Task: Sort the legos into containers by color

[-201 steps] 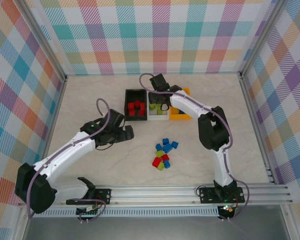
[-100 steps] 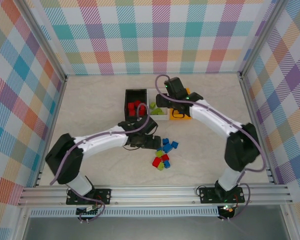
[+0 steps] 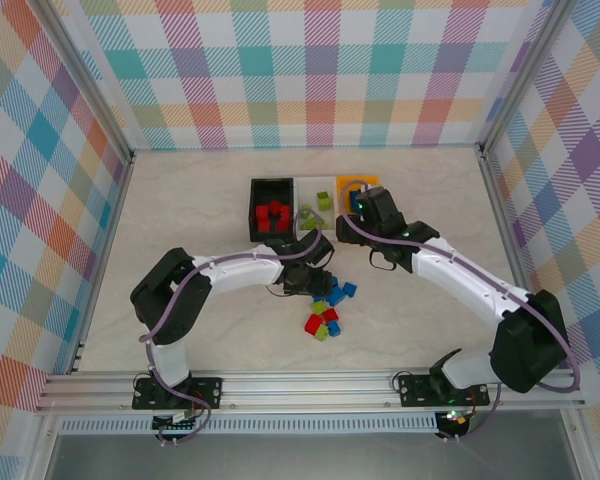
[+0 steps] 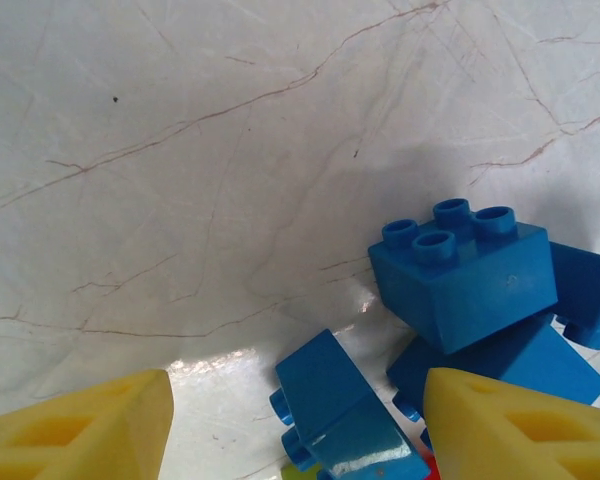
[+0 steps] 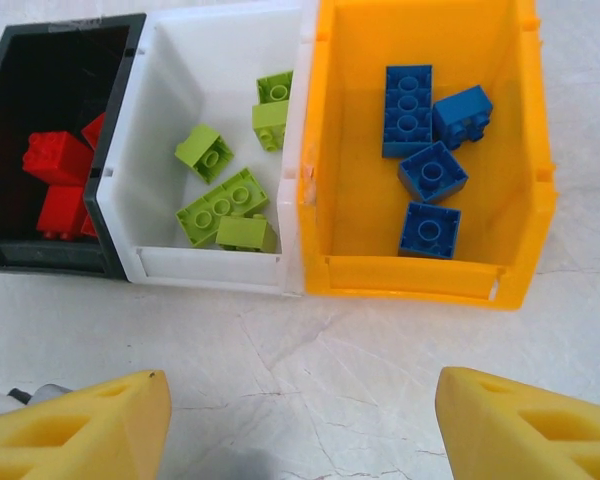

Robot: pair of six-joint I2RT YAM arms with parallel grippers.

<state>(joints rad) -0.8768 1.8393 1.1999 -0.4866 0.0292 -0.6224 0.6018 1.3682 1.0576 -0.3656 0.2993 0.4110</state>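
The three joined containers stand at the back: black (image 3: 255,205) with red legos (image 5: 55,165), white (image 5: 210,268) with lime green legos (image 5: 225,200), orange (image 5: 410,275) with blue legos (image 5: 425,130). A loose pile of red, green and blue legos (image 3: 326,308) lies mid-table. My left gripper (image 3: 318,283) is open and low over the pile's far edge. A blue brick on its side (image 4: 350,410) lies between its yellow fingers (image 4: 90,425). An upright blue brick (image 4: 460,280) sits just beyond. My right gripper (image 5: 300,400) is open and holds nothing, over bare table in front of the bins.
The right arm's wrist (image 3: 378,212) covers the near part of the orange bin in the top view. Checked walls enclose the table, with metal rails (image 3: 310,385) along the near edge. Bare marble-patterned table stretches left of the pile.
My left arm swung right from the open table to the lego pile. My right arm drew back from over the white bin to the near side of the orange one.
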